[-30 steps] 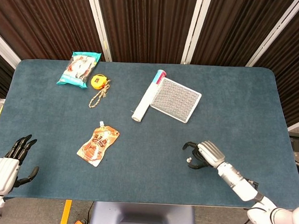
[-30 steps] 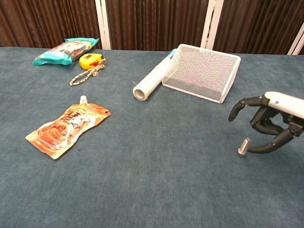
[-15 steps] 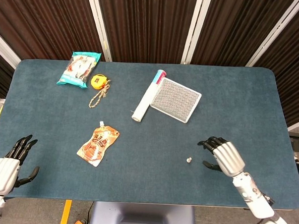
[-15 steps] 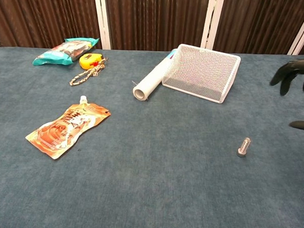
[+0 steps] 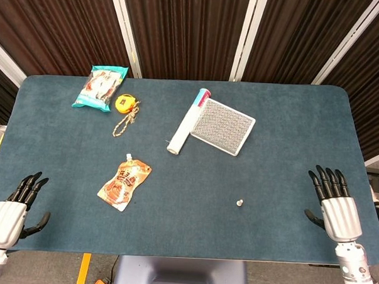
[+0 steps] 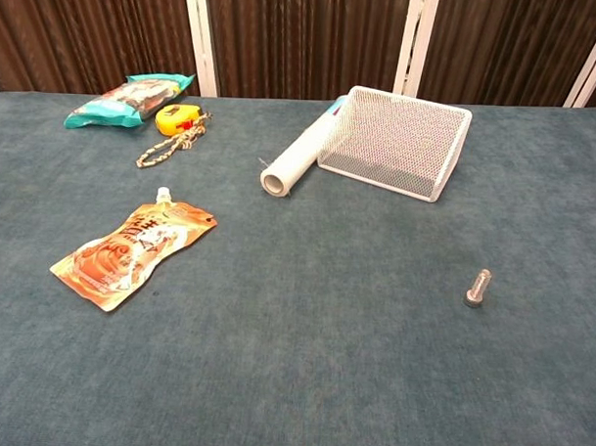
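A small metal bolt (image 5: 240, 202) (image 6: 478, 287) stands upright alone on the blue table. My right hand (image 5: 335, 206) is at the table's near right edge, fingers spread and holding nothing, well to the right of the bolt. My left hand (image 5: 11, 210) hangs off the near left corner, fingers apart and empty. Neither hand shows in the chest view. An orange spouted pouch (image 5: 125, 183) (image 6: 131, 251) lies left of centre, nearest the left hand.
A white wire-mesh basket (image 5: 222, 126) (image 6: 397, 141) stands at centre back with a white roll (image 5: 186, 122) (image 6: 298, 159) against its left side. At the back left lie a teal snack bag (image 5: 100, 86) (image 6: 128, 98), a yellow tape measure (image 5: 124, 102) (image 6: 176, 117) and a rope piece (image 5: 125, 122).
My right hand let go of the bolt, opened and pulled back to the right edge, leaving the chest view. The bolt stays where it was set. The left hand barely moved.
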Controlling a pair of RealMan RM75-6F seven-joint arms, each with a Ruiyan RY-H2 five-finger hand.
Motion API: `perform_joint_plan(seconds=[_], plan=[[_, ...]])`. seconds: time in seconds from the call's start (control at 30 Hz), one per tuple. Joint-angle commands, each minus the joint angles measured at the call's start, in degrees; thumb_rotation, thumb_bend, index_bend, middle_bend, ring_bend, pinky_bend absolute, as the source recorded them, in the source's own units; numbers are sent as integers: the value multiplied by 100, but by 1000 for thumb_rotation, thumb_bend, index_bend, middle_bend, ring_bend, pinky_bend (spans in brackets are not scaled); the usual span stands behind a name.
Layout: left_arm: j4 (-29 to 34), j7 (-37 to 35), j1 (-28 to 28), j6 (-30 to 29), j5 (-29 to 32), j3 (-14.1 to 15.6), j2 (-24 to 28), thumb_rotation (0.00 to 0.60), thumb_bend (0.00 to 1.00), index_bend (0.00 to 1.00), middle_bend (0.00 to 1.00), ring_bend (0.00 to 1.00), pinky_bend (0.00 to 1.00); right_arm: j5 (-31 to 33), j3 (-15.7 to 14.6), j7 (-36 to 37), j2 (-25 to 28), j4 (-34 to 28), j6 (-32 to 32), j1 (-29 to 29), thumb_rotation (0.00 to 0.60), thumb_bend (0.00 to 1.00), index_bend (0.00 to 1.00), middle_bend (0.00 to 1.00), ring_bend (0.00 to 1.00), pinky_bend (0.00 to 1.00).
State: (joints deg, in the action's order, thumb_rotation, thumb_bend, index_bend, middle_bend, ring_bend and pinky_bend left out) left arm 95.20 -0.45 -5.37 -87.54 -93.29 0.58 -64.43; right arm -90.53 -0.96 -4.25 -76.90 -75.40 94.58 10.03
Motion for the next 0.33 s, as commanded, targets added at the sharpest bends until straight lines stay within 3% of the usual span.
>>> perform_joint_plan(seconds=[0.03, 0.33], plan=[[-10, 42, -13, 39, 23, -4, -21, 600, 389, 100, 0, 18, 333, -53, 97, -96, 9, 17, 169, -78, 600, 213, 153, 98, 0, 19], [-34, 38, -37, 128, 53, 16, -38, 600, 389, 99, 0, 18, 333, -69, 157, -16, 91, -192, 75, -178, 600, 214, 153, 98, 0, 19]])
